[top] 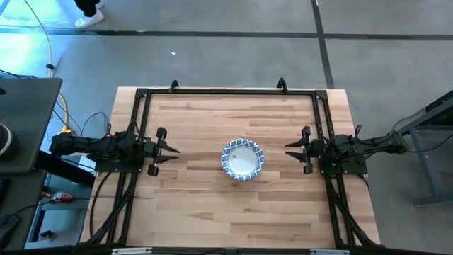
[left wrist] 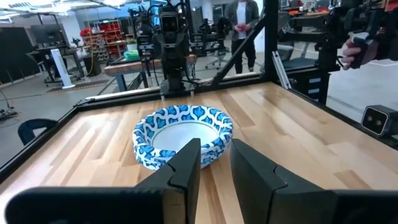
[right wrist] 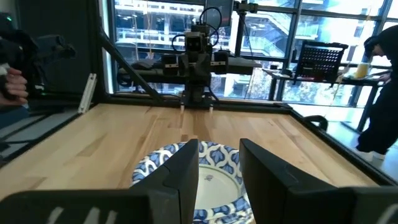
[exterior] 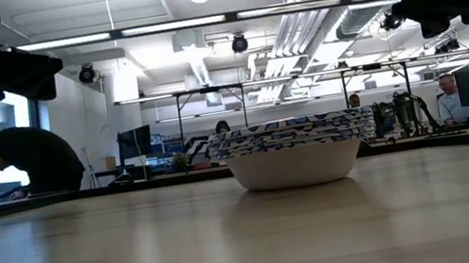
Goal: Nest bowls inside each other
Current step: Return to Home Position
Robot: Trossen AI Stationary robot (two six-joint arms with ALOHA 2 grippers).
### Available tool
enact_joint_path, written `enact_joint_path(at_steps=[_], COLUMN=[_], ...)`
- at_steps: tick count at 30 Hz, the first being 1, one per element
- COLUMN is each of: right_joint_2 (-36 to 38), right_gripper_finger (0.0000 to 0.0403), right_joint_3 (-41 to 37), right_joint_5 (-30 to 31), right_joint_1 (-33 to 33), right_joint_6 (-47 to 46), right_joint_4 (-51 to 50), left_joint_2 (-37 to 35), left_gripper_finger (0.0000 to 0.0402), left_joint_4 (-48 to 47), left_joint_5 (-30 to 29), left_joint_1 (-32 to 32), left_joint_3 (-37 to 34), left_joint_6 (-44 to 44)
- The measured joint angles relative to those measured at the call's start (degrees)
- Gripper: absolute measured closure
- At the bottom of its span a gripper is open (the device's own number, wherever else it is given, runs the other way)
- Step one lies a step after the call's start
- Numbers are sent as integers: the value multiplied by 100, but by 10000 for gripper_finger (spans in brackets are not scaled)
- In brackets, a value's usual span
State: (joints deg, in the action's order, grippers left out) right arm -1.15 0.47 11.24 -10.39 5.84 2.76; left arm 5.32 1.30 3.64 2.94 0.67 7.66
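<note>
The bowls stand as one nested stack [top: 242,159] at the table's middle, resting on the bottom bowl's base; the low view shows the stack [exterior: 293,151] with layered blue-and-white rims. It also shows in the left wrist view [left wrist: 182,135] and the right wrist view [right wrist: 198,171]. My left gripper [top: 174,150] hovers mostly shut near the table's left side, well short of the stack. My right gripper [top: 289,149] hovers open near the right side, facing the stack. Neither touches anything.
A black frame [top: 226,91] runs along the table's far and side edges. Bare wood surrounds the stack on all sides. People stand and sit in the room beyond the table, away from the arms.
</note>
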Motion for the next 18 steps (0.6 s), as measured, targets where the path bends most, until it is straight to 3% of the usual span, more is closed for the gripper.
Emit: enact_joint_path(at_steps=[18], right_joint_2=[0], right_gripper_finger=[295], right_joint_3=[0], right_joint_5=[-35], right_joint_1=[-1], right_joint_6=[52], right_joint_4=[0], left_joint_2=[0], left_gripper_finger=[326], left_joint_4=[-2], left_joint_5=[1], left_joint_1=[0], left_joint_3=[0], left_joint_6=[0])
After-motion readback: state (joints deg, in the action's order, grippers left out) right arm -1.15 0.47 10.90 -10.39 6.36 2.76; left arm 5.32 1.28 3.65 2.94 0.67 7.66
